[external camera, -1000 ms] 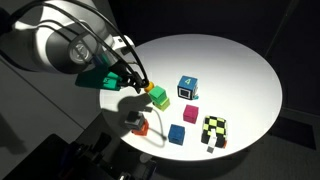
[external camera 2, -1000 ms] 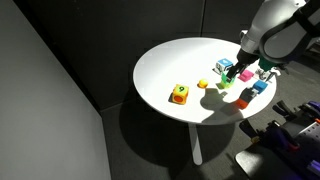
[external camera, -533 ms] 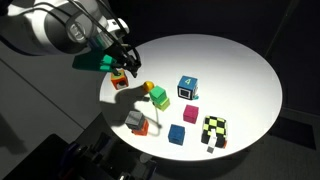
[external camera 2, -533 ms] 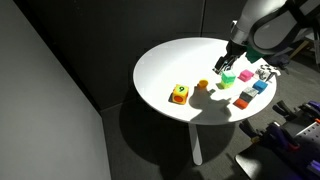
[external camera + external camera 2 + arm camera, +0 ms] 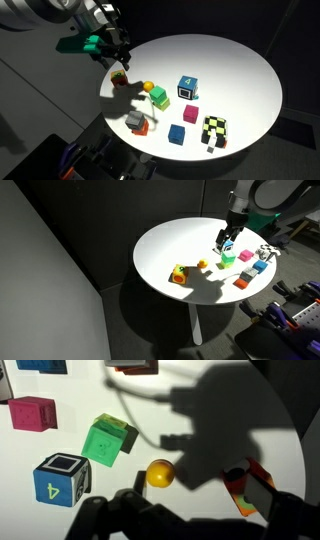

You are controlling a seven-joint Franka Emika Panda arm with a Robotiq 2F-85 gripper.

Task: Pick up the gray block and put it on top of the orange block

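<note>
The gray block (image 5: 134, 118) sits on top of the orange block (image 5: 142, 128) near the table's front edge, and the stack also shows in an exterior view (image 5: 262, 252). In the wrist view the gray block (image 5: 135, 364) is cut off by the top edge. My gripper (image 5: 119, 57) hangs above the table's edge, well away from the stack, also in an exterior view (image 5: 230, 237). In the wrist view its dark fingers (image 5: 195, 520) are spread wide with nothing between them.
On the round white table (image 5: 240, 70) lie a red multicoloured block (image 5: 120, 77), a yellow-orange ball (image 5: 148, 87), a green cube (image 5: 158, 97), a blue numbered cube (image 5: 187, 88), a magenta cube (image 5: 190, 114), a blue cube (image 5: 177, 133) and a checkered block (image 5: 214, 130).
My gripper has risen and pulled back from near the green cube towards the table's edge. The gray block stays on the orange block.
</note>
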